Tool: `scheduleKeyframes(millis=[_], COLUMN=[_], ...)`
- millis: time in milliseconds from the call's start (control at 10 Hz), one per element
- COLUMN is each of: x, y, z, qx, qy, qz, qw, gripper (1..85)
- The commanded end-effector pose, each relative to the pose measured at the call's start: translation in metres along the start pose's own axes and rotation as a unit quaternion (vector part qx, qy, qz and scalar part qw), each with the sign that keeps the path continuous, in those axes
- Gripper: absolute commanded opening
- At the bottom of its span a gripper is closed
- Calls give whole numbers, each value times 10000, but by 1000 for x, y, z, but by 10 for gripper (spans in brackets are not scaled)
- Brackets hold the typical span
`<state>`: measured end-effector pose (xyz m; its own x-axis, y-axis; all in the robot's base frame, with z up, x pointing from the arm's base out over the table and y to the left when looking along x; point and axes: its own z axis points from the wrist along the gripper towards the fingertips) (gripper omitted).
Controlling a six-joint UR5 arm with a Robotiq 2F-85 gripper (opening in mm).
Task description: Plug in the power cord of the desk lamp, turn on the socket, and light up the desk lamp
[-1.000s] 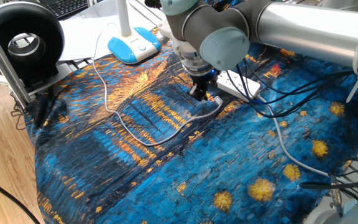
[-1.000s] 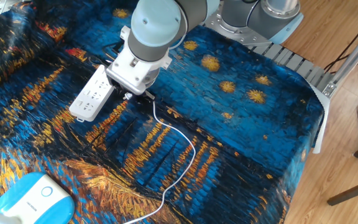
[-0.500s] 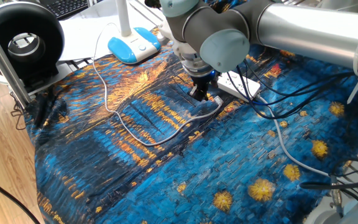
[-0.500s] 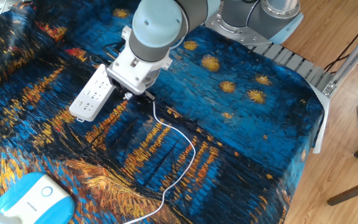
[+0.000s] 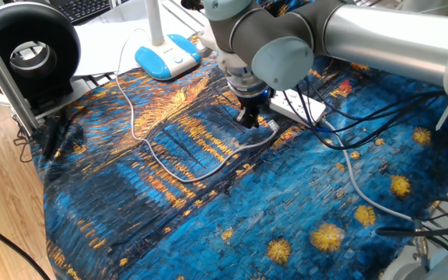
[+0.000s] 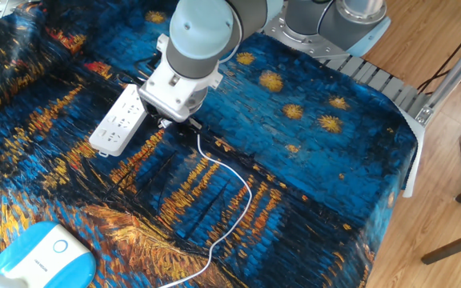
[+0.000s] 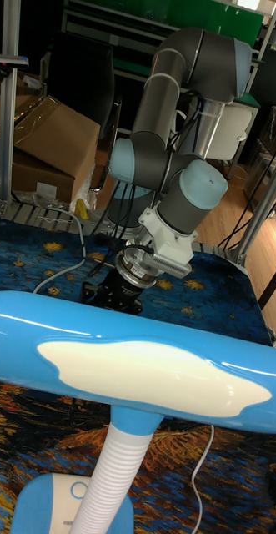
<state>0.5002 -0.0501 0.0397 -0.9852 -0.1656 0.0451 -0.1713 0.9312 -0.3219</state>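
desk lamp (image 5: 164,56): 1 | socket (image 6: 118,119): 1 | power cord (image 6: 229,210): 1 | black round fan (image 5: 28,54): 1 | keyboard (image 5: 84,8): 1

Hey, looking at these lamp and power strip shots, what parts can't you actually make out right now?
- Gripper jaws: too small and dark in one fixed view, covered by the wrist in the other fixed view, so open or shut is unclear.
- Socket: switch states too small; its far end is hidden by the arm.
- Desk lamp: its head blocks the table in the tall view.
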Motion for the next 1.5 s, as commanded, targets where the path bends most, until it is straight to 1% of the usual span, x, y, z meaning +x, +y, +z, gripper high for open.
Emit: scheduleKeyframes(millis=[0,100,200,300,500,600,700,800,1000,1100,1300,1400], x=[8,19,29,33,36,33,30,25,12,9,3,3], y=[8,8,12,15,16,11,10,5,-6,-7,-12,-10], z=[4,3,3,5,7,7,7,6,2,3,4,3], qx=[-100,-42,-34,-21,16,76,76,129,172,164,240,218], qy=[-114,-43,5,23,-65,-101,-102,-93,-108,-165,-309,-329], qz=[129,182,205,212,204,156,164,132,69,122,177,216], qw=[9998,9998,9998,9998,9998,9998,9998,9998,9998,9997,9991,9990], gripper=[463,490,493,493,497,497,497,497,497,493,487,483])
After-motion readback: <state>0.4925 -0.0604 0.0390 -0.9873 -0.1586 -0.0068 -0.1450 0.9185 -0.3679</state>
